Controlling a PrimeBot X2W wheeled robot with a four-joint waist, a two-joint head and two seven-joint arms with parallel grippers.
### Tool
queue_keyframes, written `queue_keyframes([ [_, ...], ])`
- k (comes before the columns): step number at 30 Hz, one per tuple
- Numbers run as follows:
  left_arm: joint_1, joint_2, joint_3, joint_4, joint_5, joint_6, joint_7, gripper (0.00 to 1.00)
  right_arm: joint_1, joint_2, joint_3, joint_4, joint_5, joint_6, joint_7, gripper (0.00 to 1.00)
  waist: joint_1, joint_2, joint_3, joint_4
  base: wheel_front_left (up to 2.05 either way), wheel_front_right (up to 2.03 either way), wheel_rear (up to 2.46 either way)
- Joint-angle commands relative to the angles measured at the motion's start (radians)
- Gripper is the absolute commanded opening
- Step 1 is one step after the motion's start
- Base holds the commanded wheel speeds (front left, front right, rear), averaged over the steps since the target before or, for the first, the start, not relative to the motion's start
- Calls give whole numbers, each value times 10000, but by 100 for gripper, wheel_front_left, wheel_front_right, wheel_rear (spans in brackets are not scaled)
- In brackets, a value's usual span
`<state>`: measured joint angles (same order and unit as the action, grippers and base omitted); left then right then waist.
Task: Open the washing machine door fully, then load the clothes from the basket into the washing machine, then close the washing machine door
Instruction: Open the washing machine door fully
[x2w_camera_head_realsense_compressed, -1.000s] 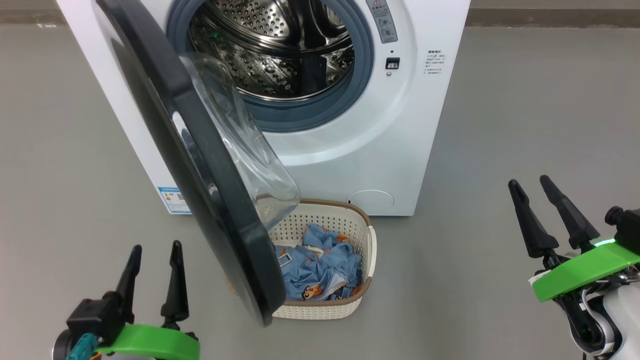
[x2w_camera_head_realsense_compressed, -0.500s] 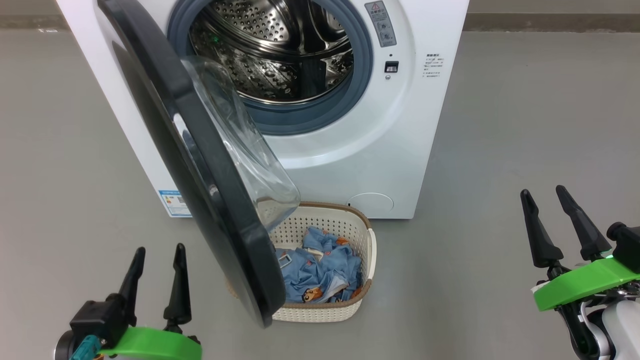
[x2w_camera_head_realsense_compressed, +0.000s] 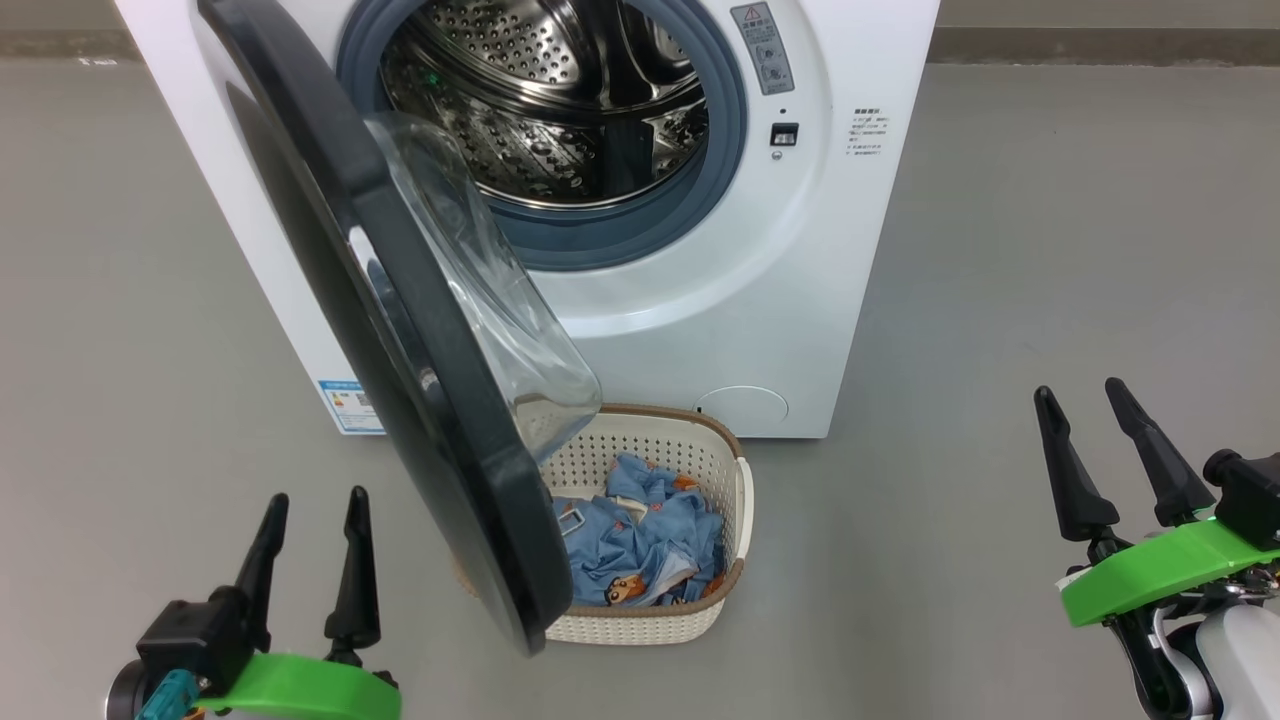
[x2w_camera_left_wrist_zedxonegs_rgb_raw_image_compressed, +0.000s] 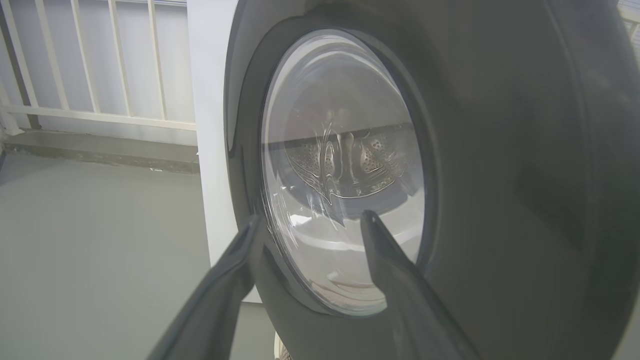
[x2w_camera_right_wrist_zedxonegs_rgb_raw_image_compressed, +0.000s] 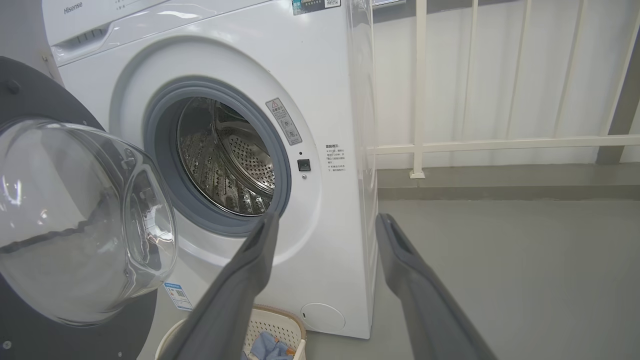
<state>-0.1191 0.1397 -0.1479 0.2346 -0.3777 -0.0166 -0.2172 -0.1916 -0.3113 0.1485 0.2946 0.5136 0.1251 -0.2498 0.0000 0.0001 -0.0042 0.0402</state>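
Note:
The white washing machine stands ahead, its steel drum bare. Its door, black-rimmed with a bulging glass window, stands swung out towards me and overhangs the left part of the basket. Blue bear-print clothes lie in that cream basket on the floor before the machine. My left gripper is open and empty at the lower left, just left of the door's lower edge; its wrist view faces the door's outer side. My right gripper is open and empty at the far right; its wrist view shows the machine and basket.
Grey floor spreads wide on both sides of the machine. A white railing on a low kerb runs behind it. A blue label sits low on the machine's left side.
The head view has shifted slightly, so the whole scene sits a little lower. My right gripper has dropped lower and drawn back to the right. Door, basket and clothes are unchanged.

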Motion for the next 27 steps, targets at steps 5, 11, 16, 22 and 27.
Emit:
queue_keyframes([
  [5, -339, 204, 320, -193, -113, 44, -89, 100, -43, -184, 191, -154, -88, 56, -120, 100, 0, -1, 3, -11, 0, 0, 0],
  [11, -360, 240, 309, -147, -149, 45, -132, 100, -81, -160, 255, -148, -98, 56, -120, 100, 0, -1, 11, -41, 0, 0, 0],
  [16, -379, 266, 276, -137, -164, 54, -151, 100, -77, -132, 234, -172, -111, 56, -120, 100, 0, -1, 10, -58, 0, 0, 0],
  [22, -407, 294, 243, -122, -183, 66, -161, 100, -72, -118, 224, -183, -172, 56, -120, 100, 0, -1, 14, -57, 0, 0, 0],
  [27, -446, 289, 182, -116, -196, 91, -160, 87, -52, -92, 181, -187, -219, 56, -120, 100, 0, -1, 5, -28, 0, 0, 0],
])
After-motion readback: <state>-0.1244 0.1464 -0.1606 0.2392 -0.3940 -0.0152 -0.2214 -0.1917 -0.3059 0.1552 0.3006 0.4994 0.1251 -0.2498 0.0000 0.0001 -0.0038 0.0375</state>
